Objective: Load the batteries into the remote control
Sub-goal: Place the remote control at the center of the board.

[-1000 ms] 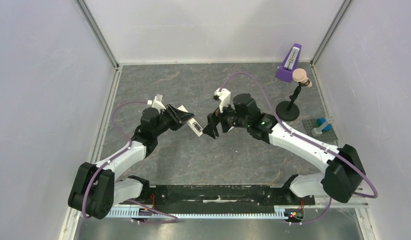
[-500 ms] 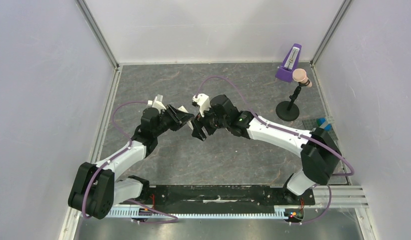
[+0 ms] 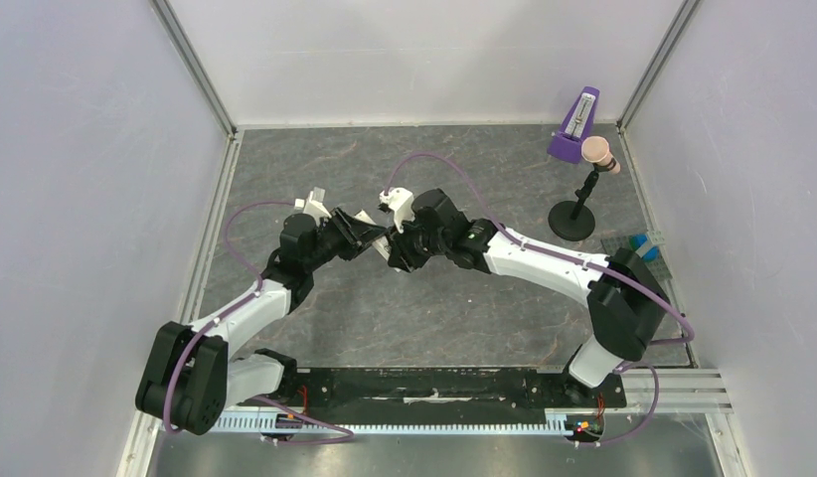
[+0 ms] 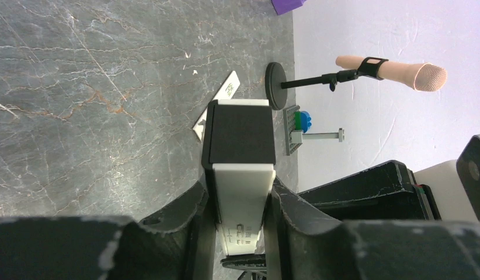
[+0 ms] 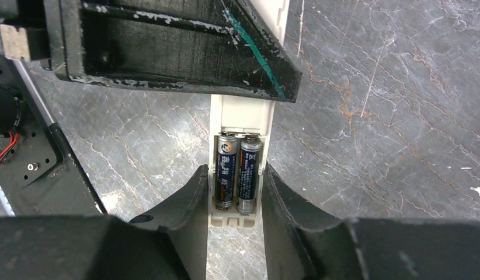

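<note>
At the middle of the surface, the left hand from 9 o'clock and the right hand from 3 o'clock each clasp the white remote control. Both batteries lie side by side in its recess.

The remote control is smooth, matt white plastic. The batteries wear glossy dark wrap. My right fingers are matt black plastic, scuffed pale. The table looks like veined grey stone.
</note>
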Available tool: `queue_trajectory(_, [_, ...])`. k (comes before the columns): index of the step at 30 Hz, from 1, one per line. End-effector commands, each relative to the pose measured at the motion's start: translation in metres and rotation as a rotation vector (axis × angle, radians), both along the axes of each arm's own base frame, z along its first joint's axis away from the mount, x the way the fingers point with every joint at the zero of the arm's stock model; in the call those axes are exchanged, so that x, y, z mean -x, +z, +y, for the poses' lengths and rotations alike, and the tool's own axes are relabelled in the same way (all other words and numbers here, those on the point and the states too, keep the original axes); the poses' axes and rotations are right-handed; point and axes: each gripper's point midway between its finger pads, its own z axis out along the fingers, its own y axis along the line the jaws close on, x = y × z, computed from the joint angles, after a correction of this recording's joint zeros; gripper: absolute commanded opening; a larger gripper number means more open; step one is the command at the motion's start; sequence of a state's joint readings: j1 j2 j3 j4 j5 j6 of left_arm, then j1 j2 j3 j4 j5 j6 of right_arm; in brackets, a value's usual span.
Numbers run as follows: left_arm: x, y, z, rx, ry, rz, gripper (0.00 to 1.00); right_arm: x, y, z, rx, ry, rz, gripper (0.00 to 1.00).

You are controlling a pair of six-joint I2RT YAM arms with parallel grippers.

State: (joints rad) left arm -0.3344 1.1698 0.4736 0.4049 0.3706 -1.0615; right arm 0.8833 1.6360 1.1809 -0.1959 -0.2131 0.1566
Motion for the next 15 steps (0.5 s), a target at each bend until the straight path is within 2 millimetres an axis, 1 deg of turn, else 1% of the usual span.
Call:
queue_trajectory(1, [0.000,0.023,-0.007,0.051,-0.032,-0.072,0.38,-0.005,0.014,0.008,-0.017,0.020,-0.057,0.27])
queue_trajectory(2, [-0.001,0.027,-0.007,0.046,-0.032,-0.088,0.49,-0.006,0.013,0.007,-0.008,0.017,-0.066,0.25])
queue_trajectory(3, [-0.001,0.030,-0.005,0.030,-0.027,-0.103,0.68,-0.007,0.010,0.005,0.012,0.013,-0.081,0.23])
queue_trajectory(4, [-0.002,0.030,-0.001,0.004,-0.008,-0.107,0.74,-0.009,0.006,0.001,0.034,-0.001,-0.097,0.22])
queue_trajectory(6, [-0.004,0.028,0.011,-0.081,0.042,-0.108,0.75,-0.011,-0.005,-0.007,0.073,-0.021,-0.112,0.21])
queue_trajectory(7, [-0.007,0.025,0.022,-0.131,0.093,-0.096,0.76,-0.012,-0.011,-0.011,0.095,-0.031,-0.119,0.21])
queue_trajectory(9, [-0.007,0.010,0.052,-0.238,0.237,-0.025,0.77,-0.010,-0.025,-0.021,0.144,-0.039,-0.132,0.20])
queue_trajectory(11, [0.001,-0.010,0.088,-0.332,0.399,0.067,0.78,-0.007,-0.038,-0.029,0.193,-0.031,-0.146,0.19])
queue_trajectory(12, [0.004,-0.015,0.100,-0.355,0.458,0.090,0.78,-0.004,-0.045,-0.032,0.217,-0.025,-0.151,0.19])
queue_trajectory(14, [0.012,-0.020,0.115,-0.382,0.525,0.114,0.79,-0.002,-0.055,-0.038,0.270,-0.013,-0.176,0.19])
queue_trajectory(15, [0.014,-0.019,0.119,-0.380,0.543,0.111,0.79,0.000,-0.059,-0.040,0.289,-0.005,-0.182,0.19])
